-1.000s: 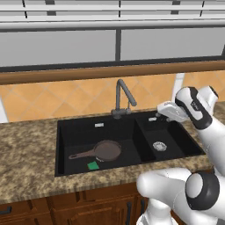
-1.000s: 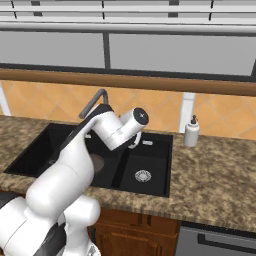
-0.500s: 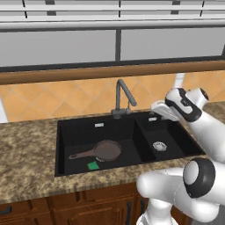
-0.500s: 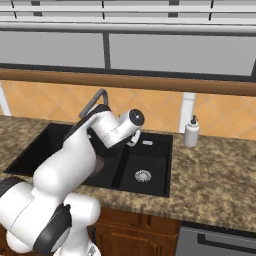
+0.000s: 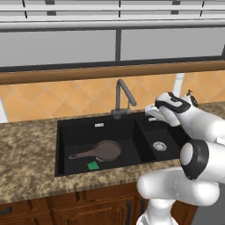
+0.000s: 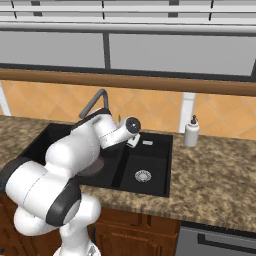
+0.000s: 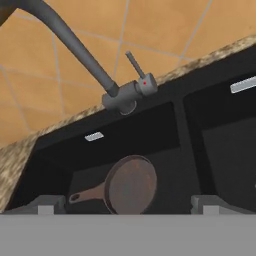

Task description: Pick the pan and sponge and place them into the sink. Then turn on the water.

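Observation:
The dark brown pan (image 5: 107, 150) lies in the large basin of the black sink (image 5: 79, 136), handle pointing left. The green sponge (image 5: 92, 165) lies flat on the basin floor just in front of the pan. My gripper (image 5: 151, 110) hangs open and empty above the divider between the two basins, right of the grey gooseneck faucet (image 5: 121, 94). In the hand view the fingertips (image 7: 47, 205) stand wide apart, with the pan (image 7: 131, 184) below them and the faucet's lever (image 7: 135, 65) ahead. No water stream is in view at the spout.
A white soap dispenser (image 6: 191, 131) stands on the granite counter right of the sink (image 6: 155, 160). The small basin has a round metal drain (image 6: 143, 175). A tiled backsplash and a wooden ledge rise behind the faucet (image 6: 95, 102).
The arm has swung left, carrying the open gripper from over the small basin's right side toward the faucet. Pan and sponge have not moved.

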